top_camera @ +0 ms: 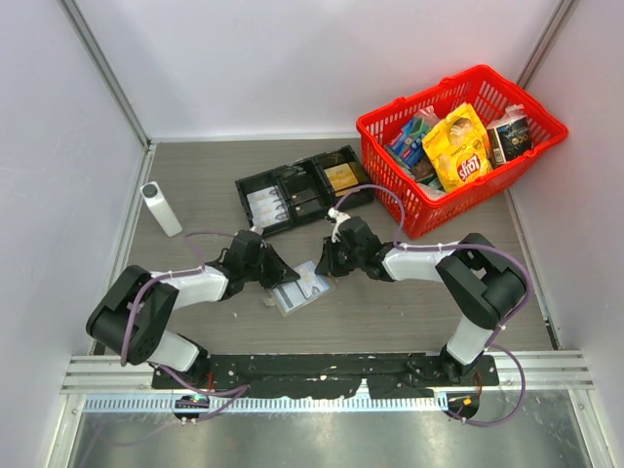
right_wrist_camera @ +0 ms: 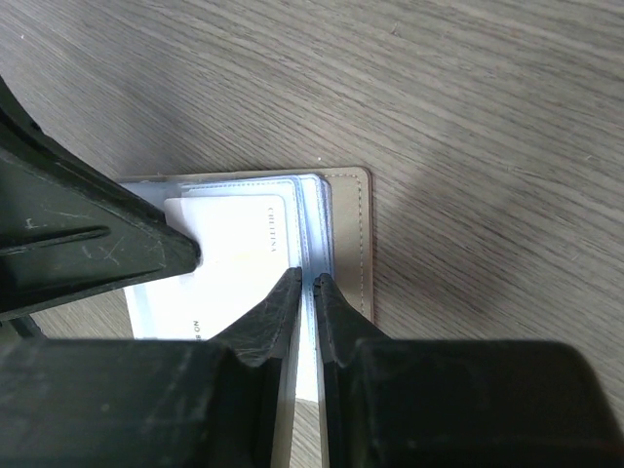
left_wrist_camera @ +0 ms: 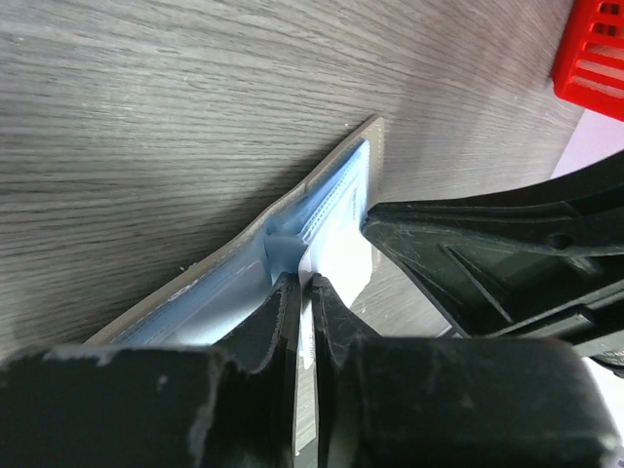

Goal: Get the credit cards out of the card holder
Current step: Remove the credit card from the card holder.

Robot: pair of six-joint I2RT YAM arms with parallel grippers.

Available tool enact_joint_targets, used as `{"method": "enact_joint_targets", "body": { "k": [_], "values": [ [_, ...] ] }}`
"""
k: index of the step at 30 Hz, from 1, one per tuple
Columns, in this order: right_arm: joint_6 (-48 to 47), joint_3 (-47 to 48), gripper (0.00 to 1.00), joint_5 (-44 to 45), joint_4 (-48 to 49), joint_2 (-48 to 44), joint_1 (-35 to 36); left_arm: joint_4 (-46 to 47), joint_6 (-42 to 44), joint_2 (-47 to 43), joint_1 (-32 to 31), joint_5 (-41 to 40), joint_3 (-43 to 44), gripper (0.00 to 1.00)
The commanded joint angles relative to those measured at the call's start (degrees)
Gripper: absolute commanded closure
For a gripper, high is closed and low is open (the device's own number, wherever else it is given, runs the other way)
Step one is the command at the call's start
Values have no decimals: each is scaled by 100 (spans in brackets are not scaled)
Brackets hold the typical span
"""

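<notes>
The card holder (top_camera: 304, 290) lies flat on the wooden table between my two arms; it has a tan stitched edge (right_wrist_camera: 352, 244) and clear bluish sleeves (left_wrist_camera: 219, 292). A whitish credit card (right_wrist_camera: 234, 263) sticks partly out of it. My left gripper (top_camera: 284, 274) comes in from the left, and its jaws (left_wrist_camera: 304, 284) are pinched on that card's white edge (left_wrist_camera: 343, 255). From the right, my right gripper (top_camera: 327, 265) is shut on the holder's clear sleeve edge (right_wrist_camera: 305, 283). Each wrist view shows the other gripper's black finger touching the card.
A red basket (top_camera: 458, 146) full of snack packs stands at the back right. A long black compartmented tray (top_camera: 302, 190) lies just behind the grippers. A white upright tube (top_camera: 161, 208) stands at the left. Grey walls close in the table on three sides.
</notes>
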Motion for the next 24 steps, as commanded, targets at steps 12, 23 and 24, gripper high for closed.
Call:
{"method": "enact_joint_targets", "body": {
  "k": [12,23,24],
  "values": [
    [39,-149,84,-109,-125,253,-12,124,-84,-657,-41,157,-197,96],
    [74,-131,85,-136,-107,332,-30,-490,-110,-781,-41,34,-232,97],
    [74,-131,85,-136,-99,341,-30,-587,-111,-772,-50,25,-224,97]
  ]
}}
